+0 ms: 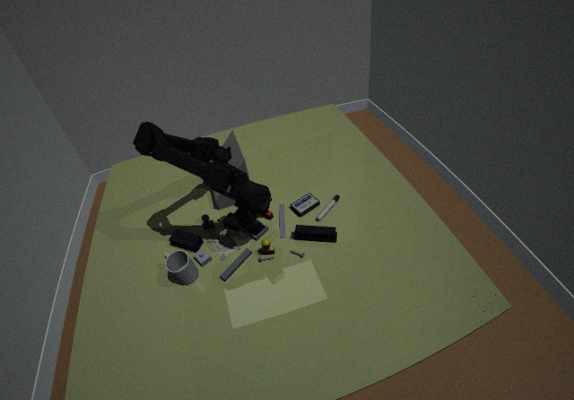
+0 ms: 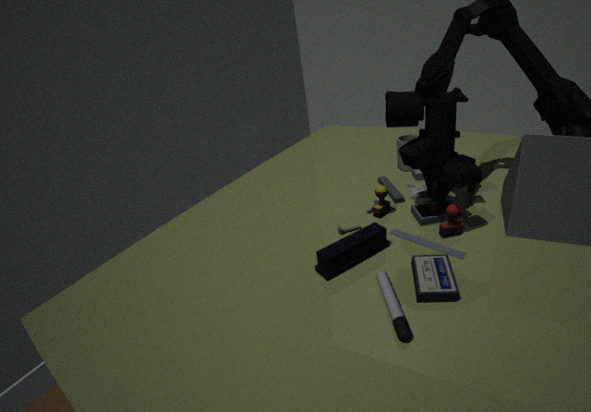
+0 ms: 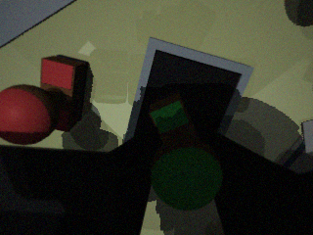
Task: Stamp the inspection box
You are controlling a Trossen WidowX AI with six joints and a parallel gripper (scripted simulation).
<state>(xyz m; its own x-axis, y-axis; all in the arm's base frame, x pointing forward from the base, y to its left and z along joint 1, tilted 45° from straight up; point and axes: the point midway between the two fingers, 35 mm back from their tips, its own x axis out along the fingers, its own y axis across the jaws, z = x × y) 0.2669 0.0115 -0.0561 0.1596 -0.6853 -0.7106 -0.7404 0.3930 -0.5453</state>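
Our claw point(image 1: 247, 223) point(image 2: 437, 207) point(image 3: 180, 136) pinches the green-knobbed stamp point(image 3: 187, 177); we should press straight down (gently, no twisting) on the grey-rimmed black ink pad point(image 1: 259, 230) point(image 2: 423, 218) point(image 3: 196, 69), then lift squarely.

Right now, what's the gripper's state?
Gripper: closed on the green-knobbed stamp, over the ink pad.

the green-topped stamp point(image 3: 187, 178) is upright over the open dark pad point(image 1: 259, 230) point(image 2: 418, 213) point(image 3: 196, 73).
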